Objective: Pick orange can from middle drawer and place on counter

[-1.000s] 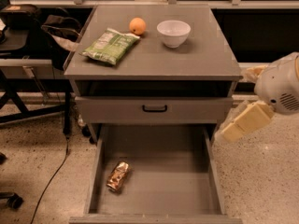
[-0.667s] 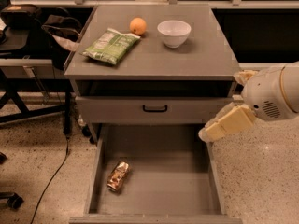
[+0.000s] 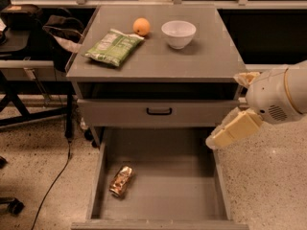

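The orange can (image 3: 121, 181), shiny golden-orange and dented, lies on its side on the floor of the open middle drawer (image 3: 168, 186), near its left wall. The counter (image 3: 158, 56) is the grey top of the cabinet above. My gripper (image 3: 218, 139) hangs from the white arm at the right, over the drawer's right wall, well to the right of the can and above it. It holds nothing that I can see.
On the counter lie a green snack bag (image 3: 114, 47), a round orange fruit (image 3: 141, 26) and a white bowl (image 3: 178, 33). A shut drawer front with a black handle (image 3: 159, 111) sits above the open drawer. Chairs and a cable stand at the left.
My arm and gripper have moved left, from beside the cabinet to over the drawer's right wall. The can has not moved.
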### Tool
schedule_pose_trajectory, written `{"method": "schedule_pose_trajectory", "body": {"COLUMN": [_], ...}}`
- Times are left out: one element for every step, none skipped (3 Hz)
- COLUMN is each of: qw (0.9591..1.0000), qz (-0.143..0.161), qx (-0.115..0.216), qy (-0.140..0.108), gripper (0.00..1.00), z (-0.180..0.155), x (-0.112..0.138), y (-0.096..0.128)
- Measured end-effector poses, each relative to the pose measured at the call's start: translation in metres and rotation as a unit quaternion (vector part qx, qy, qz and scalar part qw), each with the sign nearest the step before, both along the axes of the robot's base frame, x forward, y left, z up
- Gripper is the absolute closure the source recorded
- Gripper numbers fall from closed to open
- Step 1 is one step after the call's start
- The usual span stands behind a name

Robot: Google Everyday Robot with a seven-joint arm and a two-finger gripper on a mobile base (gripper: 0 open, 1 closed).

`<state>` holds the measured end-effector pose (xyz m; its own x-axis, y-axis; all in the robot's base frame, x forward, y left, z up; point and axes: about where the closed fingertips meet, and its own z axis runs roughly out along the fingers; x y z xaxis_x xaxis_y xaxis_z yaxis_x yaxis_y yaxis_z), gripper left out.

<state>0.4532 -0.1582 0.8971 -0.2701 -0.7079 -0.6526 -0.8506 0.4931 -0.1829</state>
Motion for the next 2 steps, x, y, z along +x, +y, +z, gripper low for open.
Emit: {"method": "schedule_pose_trajectory", "body": {"qw": [0.9982,0.992], "qz": [0.059,0.124], "qx": [-0.002,-0.003], "qy": [-0.01,-0.025], "gripper": [0.0,0.0], "z": [-0.024,-0.05], "x": [0.001,-0.003], "y": [0.016,0.039]}}
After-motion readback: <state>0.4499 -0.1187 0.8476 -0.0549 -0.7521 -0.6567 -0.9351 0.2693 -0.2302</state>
